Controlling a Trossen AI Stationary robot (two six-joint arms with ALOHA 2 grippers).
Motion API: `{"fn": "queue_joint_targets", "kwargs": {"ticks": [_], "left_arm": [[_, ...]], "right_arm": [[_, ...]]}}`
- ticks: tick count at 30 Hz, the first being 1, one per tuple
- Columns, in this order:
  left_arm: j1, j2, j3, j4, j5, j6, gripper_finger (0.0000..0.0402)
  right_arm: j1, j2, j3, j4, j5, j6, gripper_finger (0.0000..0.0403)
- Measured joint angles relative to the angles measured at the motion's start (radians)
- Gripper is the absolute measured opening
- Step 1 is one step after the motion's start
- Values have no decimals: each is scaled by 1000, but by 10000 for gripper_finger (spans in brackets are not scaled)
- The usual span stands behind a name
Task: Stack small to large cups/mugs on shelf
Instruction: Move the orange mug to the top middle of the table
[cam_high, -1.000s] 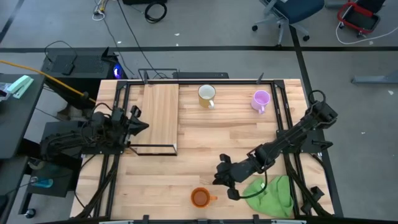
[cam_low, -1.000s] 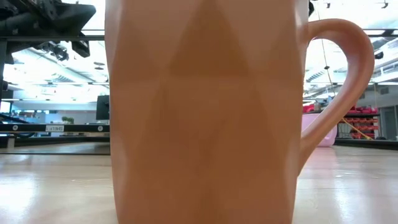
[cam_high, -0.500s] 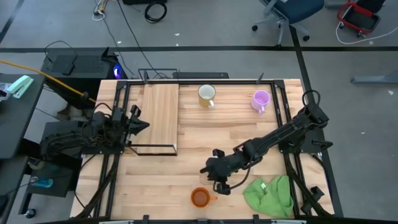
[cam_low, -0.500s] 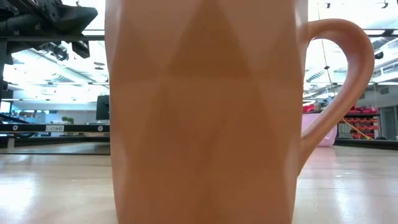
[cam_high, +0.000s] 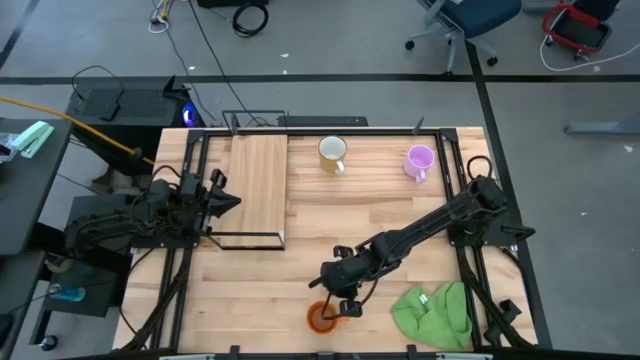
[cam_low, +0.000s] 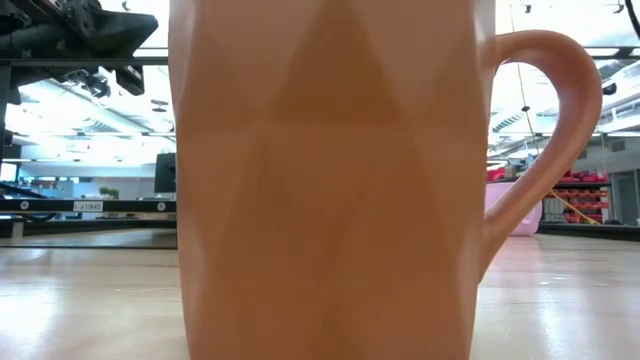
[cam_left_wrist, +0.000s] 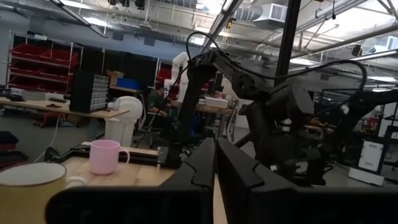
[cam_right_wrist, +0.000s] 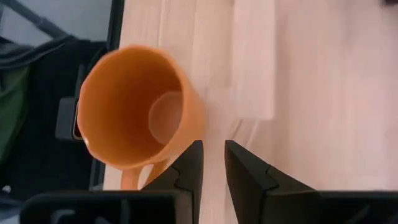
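Observation:
The orange mug (cam_high: 320, 319) stands upright on its base near the table's near edge and fills the low view (cam_low: 330, 180). My right gripper (cam_high: 345, 304) hangs just over its handle side, slanting down. In the right wrist view its fingers (cam_right_wrist: 213, 146) are slightly open beside the mug's wall (cam_right_wrist: 140, 112), and whether they touch it does not show. The cream mug (cam_high: 332, 153) and the purple mug (cam_high: 419, 160) stand at the far side. The shelf (cam_high: 258, 180) stands at the left on its wire frame. My left gripper (cam_high: 218, 196) waits shut beside it.
A crumpled green cloth (cam_high: 435, 312) lies at the near right corner, right of the orange mug. Bare tabletop (cam_high: 330, 220) stretches between the shelf and the right arm. Black frame rails run along the table's left and right sides.
My right gripper has swung from beside the green cloth a little toward the table's left. It has tipped further downward and now stands over the orange mug. The mugs, the shelf and the cloth have stayed where they were.

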Motion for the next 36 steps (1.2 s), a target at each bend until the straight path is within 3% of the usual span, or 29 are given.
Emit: {"fn": "queue_joint_targets", "kwargs": {"ticks": [36], "left_arm": [[0, 0, 0, -21, 0, -1, 23]], "right_arm": [[33, 1, 1, 58, -22, 22, 72]]}}
